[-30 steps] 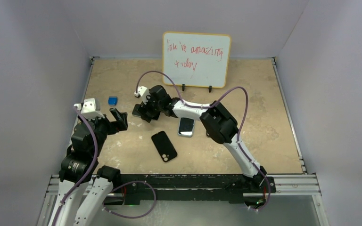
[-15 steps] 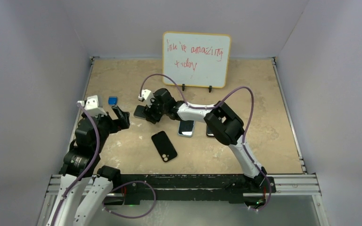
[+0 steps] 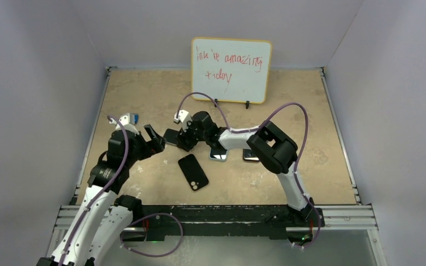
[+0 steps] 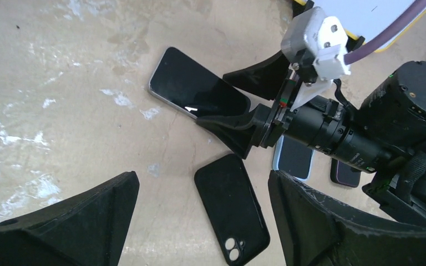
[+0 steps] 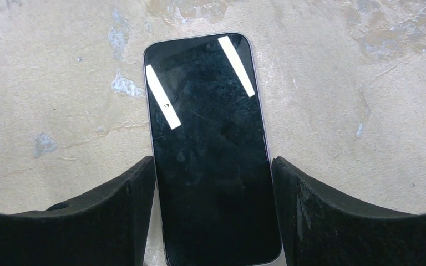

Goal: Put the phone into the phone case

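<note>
A: Where is the phone (image 5: 211, 100) found, reckoned from the black slab (image 3: 193, 172)?

B: It is seen flat on the counter (image 3: 144, 88), screen up, just beyond the black slab and a little to its left. Its 2 long edges are pinched by the right gripper (image 5: 213, 166) at the end nearer that wrist. How firmly cannot be told.

A: And its long axis?

B: It is laid straight out from the right gripper, so the free end is pointed at the left gripper (image 3: 155, 139). That one is held spread wide, left of the slab and just beside that end, with nothing in it. The right arm is judged the nearer.

A: And the phone case (image 4: 294, 158)?

B: It is the black slab itself, on the near side of the phone and a little to its right, so a lift and a pull back that way would be needed.

A: What is hidden?

B: The phone case is in plain view, and its camera cutout can be made out. The phone's back is turned down. A darker phone-shaped thing (image 4: 344, 174) farther right is cut off.
</note>
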Controlling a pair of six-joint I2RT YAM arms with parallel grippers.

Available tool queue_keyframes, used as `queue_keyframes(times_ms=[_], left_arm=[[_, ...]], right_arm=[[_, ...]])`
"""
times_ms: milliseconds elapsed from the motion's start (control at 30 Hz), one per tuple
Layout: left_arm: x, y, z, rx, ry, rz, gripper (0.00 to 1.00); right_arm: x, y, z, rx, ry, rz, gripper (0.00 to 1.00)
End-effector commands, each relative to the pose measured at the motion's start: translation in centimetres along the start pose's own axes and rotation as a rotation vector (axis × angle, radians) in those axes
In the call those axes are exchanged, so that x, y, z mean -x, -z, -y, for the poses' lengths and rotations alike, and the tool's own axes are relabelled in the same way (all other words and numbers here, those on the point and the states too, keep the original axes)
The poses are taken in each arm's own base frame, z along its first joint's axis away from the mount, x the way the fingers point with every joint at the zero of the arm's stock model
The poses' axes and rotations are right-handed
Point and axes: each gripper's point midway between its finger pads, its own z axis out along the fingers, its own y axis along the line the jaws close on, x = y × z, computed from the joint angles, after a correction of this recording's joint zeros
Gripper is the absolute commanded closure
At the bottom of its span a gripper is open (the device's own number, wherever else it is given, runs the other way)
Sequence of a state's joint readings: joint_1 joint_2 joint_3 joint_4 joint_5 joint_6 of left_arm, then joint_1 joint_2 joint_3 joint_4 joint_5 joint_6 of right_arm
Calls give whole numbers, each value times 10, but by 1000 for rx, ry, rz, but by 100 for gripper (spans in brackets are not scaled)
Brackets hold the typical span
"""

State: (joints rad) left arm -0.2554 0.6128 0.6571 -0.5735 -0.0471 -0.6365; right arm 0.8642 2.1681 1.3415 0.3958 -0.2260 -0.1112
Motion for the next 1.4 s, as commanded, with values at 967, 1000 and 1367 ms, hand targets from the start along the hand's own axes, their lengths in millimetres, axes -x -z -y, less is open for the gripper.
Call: queue_keyframes(times_ms=[967, 1000, 1367], left_arm=[[-12, -93, -50, -148, 491, -205, 17], [-16, -97, -52, -155, 500, -207, 18], [-45, -126, -64, -184, 592, -254, 23]], right_arm=[[27, 23, -30, 170, -149, 205, 70], [26, 22, -30, 173, -148, 201, 70], [18, 18, -34, 200, -158, 174, 71]])
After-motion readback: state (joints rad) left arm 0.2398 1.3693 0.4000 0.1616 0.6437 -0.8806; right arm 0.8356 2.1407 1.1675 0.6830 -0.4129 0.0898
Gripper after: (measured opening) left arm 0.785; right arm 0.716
